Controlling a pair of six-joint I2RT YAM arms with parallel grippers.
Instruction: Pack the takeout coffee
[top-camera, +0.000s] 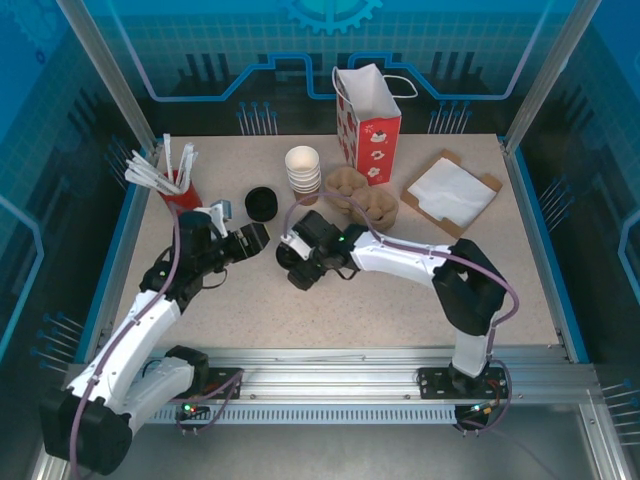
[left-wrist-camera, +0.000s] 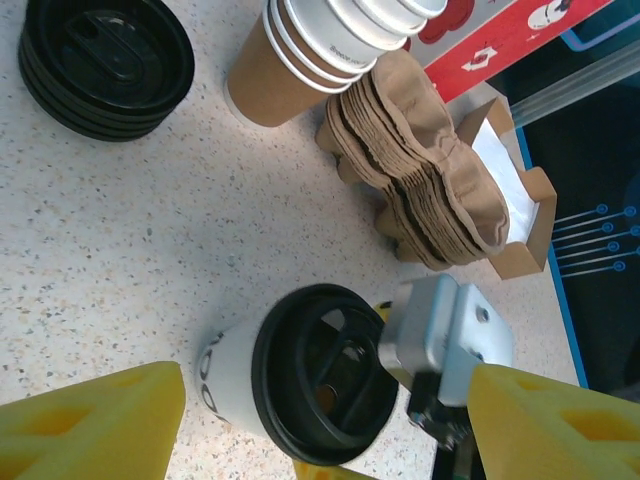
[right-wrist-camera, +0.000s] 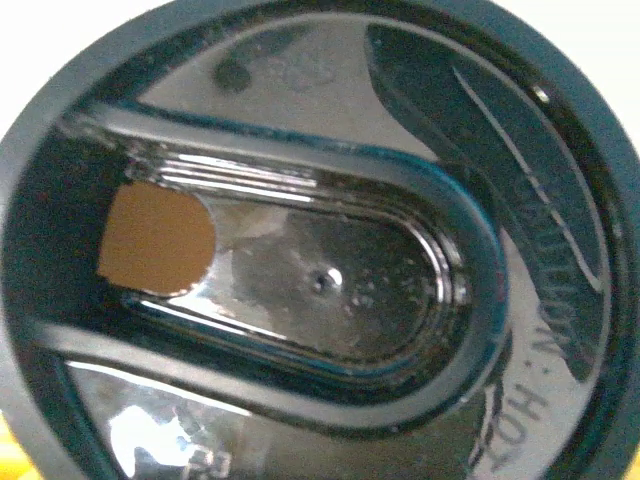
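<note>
The lidded takeout coffee (left-wrist-camera: 300, 385) stands on the table (top-camera: 400, 300), and the right gripper (top-camera: 297, 268) is right down over it, jaws flanking the black lid; whether they press it, I cannot tell. Just left, the left gripper (top-camera: 252, 237) hangs wide open, empty, coffee ahead between its yellow fingers (left-wrist-camera: 90, 425).

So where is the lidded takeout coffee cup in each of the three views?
Top external: the takeout coffee cup sits centre-left on the table, mostly hidden under the right claw.
Left wrist: lower centre, white wall and black lid facing the camera, the right claw's grey body touching its right side.
Right wrist: its black lid seen very close, top-down.
Shared landmark: the lid's brown sip hole, also visible in the left wrist view.
</note>
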